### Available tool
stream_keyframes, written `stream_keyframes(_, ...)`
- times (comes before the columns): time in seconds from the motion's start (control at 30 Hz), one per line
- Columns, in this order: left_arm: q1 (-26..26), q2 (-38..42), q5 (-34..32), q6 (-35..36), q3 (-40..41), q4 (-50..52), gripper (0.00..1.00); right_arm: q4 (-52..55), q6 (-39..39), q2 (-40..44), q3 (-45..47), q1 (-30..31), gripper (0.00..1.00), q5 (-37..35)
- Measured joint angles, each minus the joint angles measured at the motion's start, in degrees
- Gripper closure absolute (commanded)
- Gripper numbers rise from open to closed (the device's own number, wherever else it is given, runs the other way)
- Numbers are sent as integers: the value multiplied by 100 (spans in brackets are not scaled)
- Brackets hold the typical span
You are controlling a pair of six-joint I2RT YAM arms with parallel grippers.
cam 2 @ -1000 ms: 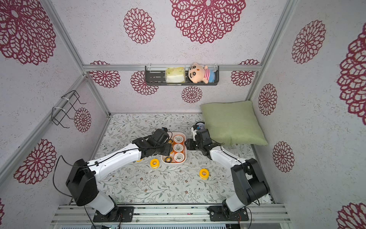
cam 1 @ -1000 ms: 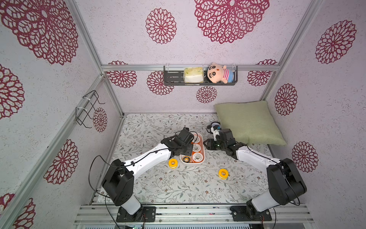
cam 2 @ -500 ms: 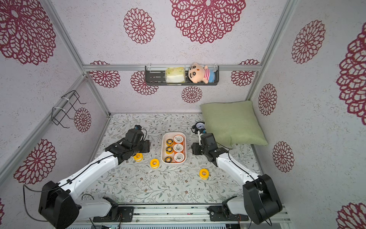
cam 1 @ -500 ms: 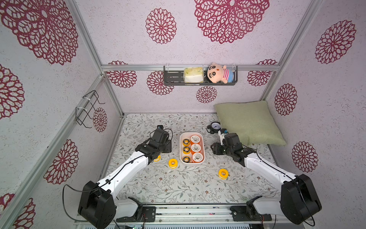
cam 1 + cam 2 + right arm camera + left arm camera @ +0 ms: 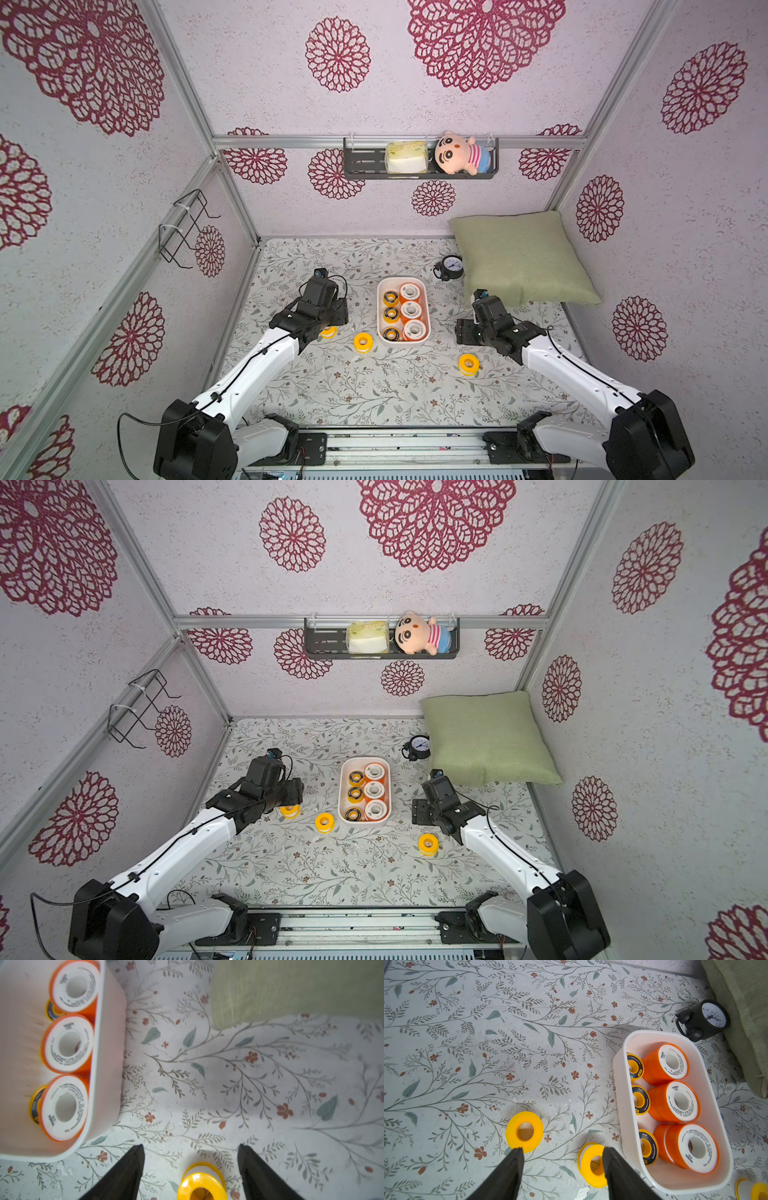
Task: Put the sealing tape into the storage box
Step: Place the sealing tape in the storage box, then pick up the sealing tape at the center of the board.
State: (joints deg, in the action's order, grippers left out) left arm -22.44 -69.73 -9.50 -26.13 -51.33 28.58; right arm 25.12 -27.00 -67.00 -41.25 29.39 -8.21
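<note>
**Six spools of sealing tape are packed in the storage box; three are left on the desk.**

Three orange-rimmed spools (image 5: pixel 672 1062) and three black-faced spools (image 5: pixel 641 1100) are seen inside the storage box (image 5: pixel 402 279). A yellow spool (image 5: pixel 363 342) lies just beside the box's near corner on the left arm's side, and a second yellow spool (image 5: pixel 328 331) lies farther out. The left hand (image 5: pixel 562 1148) is held open over them, with nothing gripped. A third yellow spool (image 5: pixel 468 364) lies well apart from the box on the right arm's side. The right hand (image 5: pixel 190 1146) is spread open and empty above it.
</note>
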Motion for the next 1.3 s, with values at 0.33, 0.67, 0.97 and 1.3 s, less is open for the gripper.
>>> stream_keyframes(0.33, 22, 0, 140, 0, 48, -85, 33, 446, -573, 131, 417, 540, 15, -251)
stream_keyframes(0.67, 26, -2, 236, -2, 50, -90, 33, 306, -861, -37, 739, 682, 15, -376)
stream_keyframes(0.97, 26, -11, 260, -2, 50, -92, 32, -24, -905, -199, 916, 719, 18, -317)
stream_keyframes(1.3, 26, -74, 278, -4, 50, -92, 32, -162, -907, -354, 916, 732, 27, -254)
